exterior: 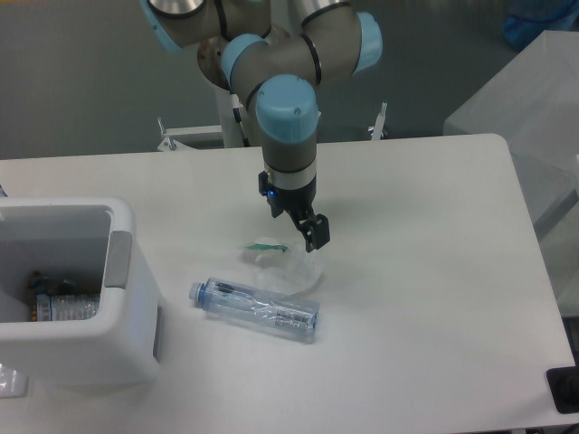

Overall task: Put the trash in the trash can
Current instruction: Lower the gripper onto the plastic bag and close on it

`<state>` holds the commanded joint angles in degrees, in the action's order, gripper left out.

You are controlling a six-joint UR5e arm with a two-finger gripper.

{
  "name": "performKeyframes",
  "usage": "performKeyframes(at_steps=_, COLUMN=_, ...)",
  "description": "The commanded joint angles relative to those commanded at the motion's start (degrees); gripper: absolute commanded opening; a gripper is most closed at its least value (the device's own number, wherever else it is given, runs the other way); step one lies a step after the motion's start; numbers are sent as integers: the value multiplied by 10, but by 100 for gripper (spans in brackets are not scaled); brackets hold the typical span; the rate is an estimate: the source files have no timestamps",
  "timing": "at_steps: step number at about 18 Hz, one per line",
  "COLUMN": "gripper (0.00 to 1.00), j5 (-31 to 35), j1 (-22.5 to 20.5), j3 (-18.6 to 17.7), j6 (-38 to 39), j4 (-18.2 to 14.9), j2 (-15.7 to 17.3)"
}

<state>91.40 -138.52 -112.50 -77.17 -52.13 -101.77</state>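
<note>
A clear plastic bottle [258, 307] with a pale blue cap lies on its side on the white table, cap toward the left. Just behind it lies a thin see-through wrapper [288, 263] with a small green bit. My gripper [295, 228] hangs a little above the wrapper's far edge, open, turned so its fingers line up diagonally, with nothing between them. The white trash can [119, 258] stands at the left, a grey strip along its right rim.
Inside the trash can lie a bottle [65, 306] and other bits. A black object [565, 389] sits at the table's front right corner. A pale box [534, 99] stands beyond the right edge, and a metal frame [185, 136] behind the table.
</note>
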Motion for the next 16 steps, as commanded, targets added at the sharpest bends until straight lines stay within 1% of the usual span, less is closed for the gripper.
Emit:
performKeyframes(at_steps=3, gripper=100, j5=3, j1=8, j3=1, j6=7, j4=4, j2=-16)
performKeyframes(at_steps=5, gripper=100, j5=0, j1=9, j3=0, j6=9, j4=6, j2=-19)
performKeyframes(at_steps=8, gripper=100, j5=1, j1=28, j3=-2, j6=20, j4=25, j2=-34)
performKeyframes(at_steps=12, gripper=100, j5=2, j1=31, j3=1, j6=44, j4=44, j2=-56)
performKeyframes(at_steps=16, gripper=100, j5=4, j1=34, j3=-1, j6=45, j4=45, j2=-59)
